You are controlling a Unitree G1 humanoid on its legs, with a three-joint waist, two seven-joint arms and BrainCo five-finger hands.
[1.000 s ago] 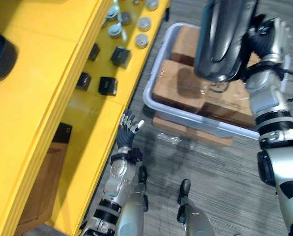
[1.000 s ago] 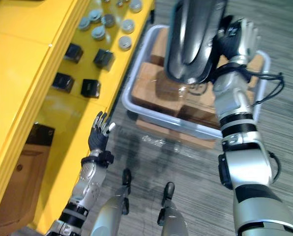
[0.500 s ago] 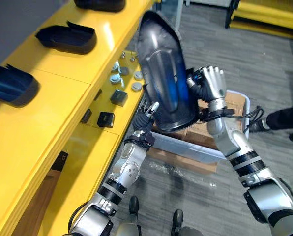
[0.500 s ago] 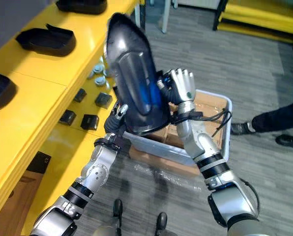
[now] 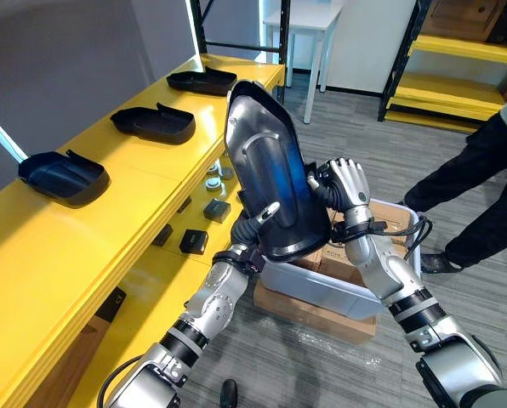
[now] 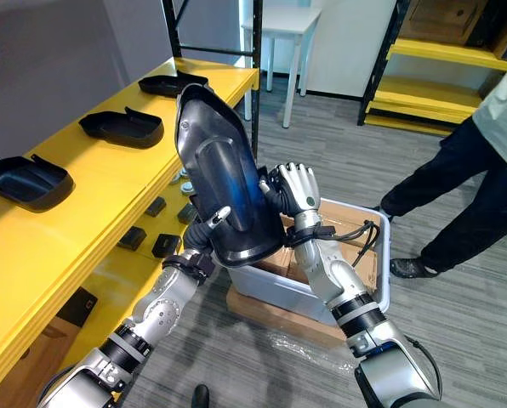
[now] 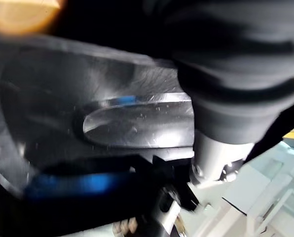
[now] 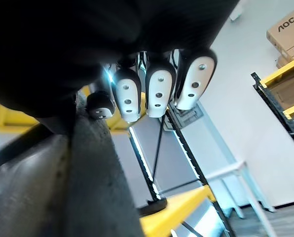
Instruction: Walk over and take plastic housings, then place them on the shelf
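A large dark plastic housing (image 5: 266, 161) with a blue sheen stands nearly upright in the air between my two hands, over the near end of a bin. My right hand (image 5: 347, 180) grips its right edge, with fingers (image 8: 157, 86) curled over the rim of the housing (image 8: 88, 187). My left hand (image 5: 252, 228) lies against its lower front face, a straight finger (image 5: 267, 212) resting on it. The left wrist view looks closely at the housing's glossy face (image 7: 88, 98). Three similar dark housings (image 5: 62, 174) (image 5: 151, 123) (image 5: 201, 81) lie on top of the yellow shelf (image 5: 92, 229).
A grey-white bin (image 5: 321, 293) with cardboard boxes sits on a flat carton (image 5: 313, 316) on the floor. Small black blocks (image 5: 194, 241) and round parts lie on the lower yellow shelf. A person (image 5: 483, 187) stands at right. A white table (image 5: 313, 25) and yellow racks (image 5: 458, 85) stand behind.
The camera has swung up. My left hand rose from beside the shelf to the housing's face. The housing came up from over the bin and now stands upright between both hands.
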